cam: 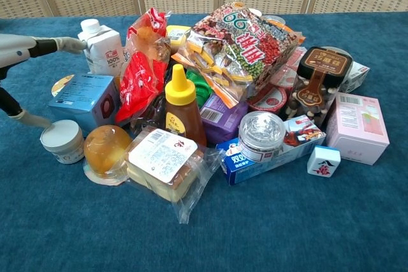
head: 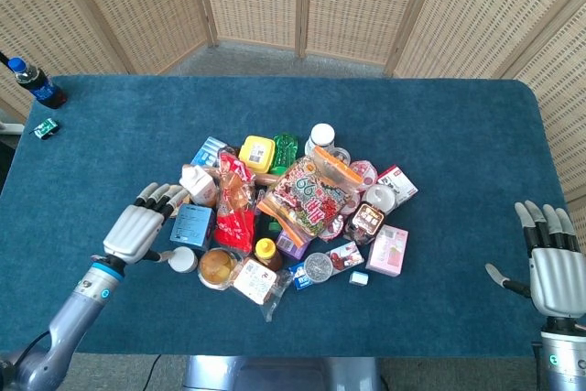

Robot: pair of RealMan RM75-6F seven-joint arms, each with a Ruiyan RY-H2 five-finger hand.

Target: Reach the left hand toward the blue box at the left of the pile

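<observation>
The blue box lies at the left edge of the pile, and in the chest view the blue box sits between a milk carton and a white jar. My left hand hovers just left of it with fingers spread and nothing in them; the fingertips reach toward the carton. In the chest view only part of the left hand shows at the left edge, with its thumb low beside the box. My right hand stays open near the table's front right corner, far from the pile.
The pile around the box holds a milk carton, a white-lidded jar, a red snack bag and a honey bottle. A cola bottle and a small green object stand at the far left.
</observation>
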